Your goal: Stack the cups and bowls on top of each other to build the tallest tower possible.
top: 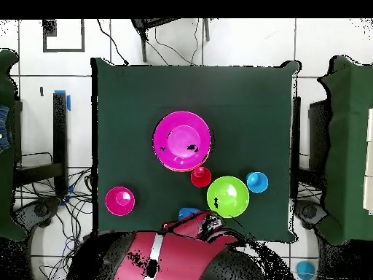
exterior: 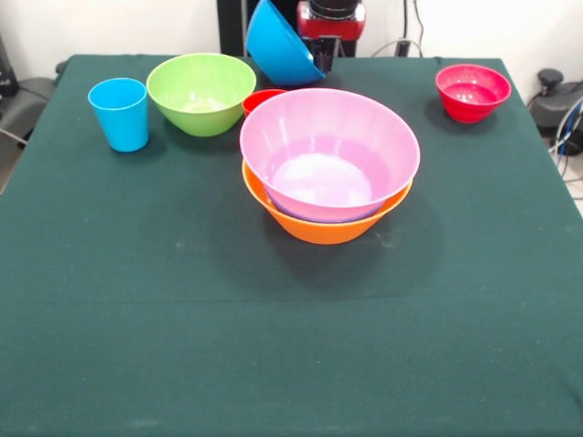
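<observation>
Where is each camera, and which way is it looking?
Front view: sits across the table facing the robot; the gripper shows at the top edge with a tilted blue bowl.
Overhead view: hangs above, looking straight down; the red and black arm fills the bottom.
Both show the pink bowl nested in the orange bowl, the green bowl, light blue cup and small red bowl.

End effector [exterior: 321, 56] at far edge

I see the pink bowl [exterior: 329, 155] nested in the orange bowl [exterior: 323, 223] mid-bench [exterior: 182, 319]; a blue bowl [exterior: 278, 44] hangs tilted at the far edge.
</observation>
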Controlling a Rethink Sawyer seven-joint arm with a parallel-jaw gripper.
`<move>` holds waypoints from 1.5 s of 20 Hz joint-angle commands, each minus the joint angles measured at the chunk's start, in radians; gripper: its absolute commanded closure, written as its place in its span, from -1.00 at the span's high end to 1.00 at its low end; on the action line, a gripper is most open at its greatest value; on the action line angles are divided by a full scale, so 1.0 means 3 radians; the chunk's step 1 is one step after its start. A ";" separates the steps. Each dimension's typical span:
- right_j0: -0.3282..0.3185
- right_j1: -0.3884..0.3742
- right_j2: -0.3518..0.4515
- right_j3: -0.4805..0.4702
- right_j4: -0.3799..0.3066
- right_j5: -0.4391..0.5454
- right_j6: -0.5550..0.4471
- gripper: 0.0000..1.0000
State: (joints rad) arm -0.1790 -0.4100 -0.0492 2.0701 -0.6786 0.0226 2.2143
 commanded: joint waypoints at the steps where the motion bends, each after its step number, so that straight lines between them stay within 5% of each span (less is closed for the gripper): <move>1: -0.0057 0.0038 0.0435 -0.0418 -0.0167 0.0109 -0.0135 -1.00; 13: 0.0068 -0.0046 0.0329 -0.0447 -0.0253 -0.0066 -0.0102 -1.00; 24: -0.0133 -0.0225 0.0656 -0.0374 -0.0130 0.0422 -0.0263 -1.00; 25: -0.0148 -0.0240 0.0693 -0.0374 -0.0166 0.0381 -0.0248 1.00; 30: -0.0274 -0.0277 0.0841 -0.0337 -0.0167 0.0392 -0.0265 1.00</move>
State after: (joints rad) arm -0.2299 -0.4922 0.0402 2.0692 -0.7016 0.0545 2.2143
